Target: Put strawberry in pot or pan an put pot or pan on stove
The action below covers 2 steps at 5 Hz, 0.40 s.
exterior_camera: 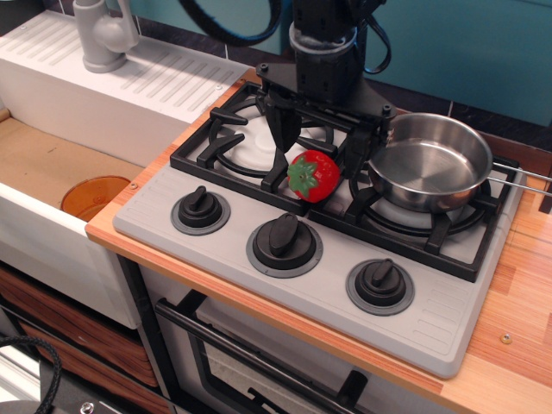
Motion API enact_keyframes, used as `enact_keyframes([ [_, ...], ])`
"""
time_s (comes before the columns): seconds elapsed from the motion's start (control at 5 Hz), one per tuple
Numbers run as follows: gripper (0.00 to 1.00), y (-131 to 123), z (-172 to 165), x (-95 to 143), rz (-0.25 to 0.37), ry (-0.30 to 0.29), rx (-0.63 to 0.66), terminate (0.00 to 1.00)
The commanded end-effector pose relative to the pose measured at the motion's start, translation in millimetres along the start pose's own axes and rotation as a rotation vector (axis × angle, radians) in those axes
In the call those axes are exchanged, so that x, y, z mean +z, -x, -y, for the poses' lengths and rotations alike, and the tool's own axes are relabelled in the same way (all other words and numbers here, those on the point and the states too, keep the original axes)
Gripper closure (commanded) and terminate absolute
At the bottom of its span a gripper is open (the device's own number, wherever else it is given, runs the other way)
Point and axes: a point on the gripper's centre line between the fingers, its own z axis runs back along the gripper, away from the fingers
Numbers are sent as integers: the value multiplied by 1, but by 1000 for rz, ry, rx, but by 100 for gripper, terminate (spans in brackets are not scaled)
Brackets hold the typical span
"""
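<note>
At the far left a grey faucet [102, 34] stands on a white ridged drainboard [129, 82], and below it at about 8 o'clock an orange bowl [93, 197] sits down in the sink [43, 164]; neither belongs to the job, though the bowl could be mistaken for the pan by shape alone. Moving right, the stove [319, 259] rests on a wooden counter [517, 328], with three dark knobs [284, 241] along its front. The strawberry [313, 176] lies on the black grate [250, 142] between the two burners, leaf cap turned toward 9 o'clock. The gripper [316, 136] hangs just behind it at 12 o'clock, jaws spread, one finger left of the berry and the other near the pan's rim. That right finger looks the main worry: descending, it could catch the rim and shove the pan [429, 161], or snag on a grate bar. The berry is glossy and rounded and seems perched on a bar, so an off-centre pinch might squirt it forward toward the knobs or off the edge. The pan sits on the right burner at 3 o'clock, empty, its thin wire handle [522, 172] pointing right. Teal wall [483, 52] behind.
</note>
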Motion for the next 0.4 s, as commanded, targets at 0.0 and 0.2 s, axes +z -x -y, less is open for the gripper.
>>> enact_keyframes([
  [0.0,0,-7,-6,-5,53,0,-10,0],
  [0.2,0,-7,-6,-12,67,1,-12,0],
])
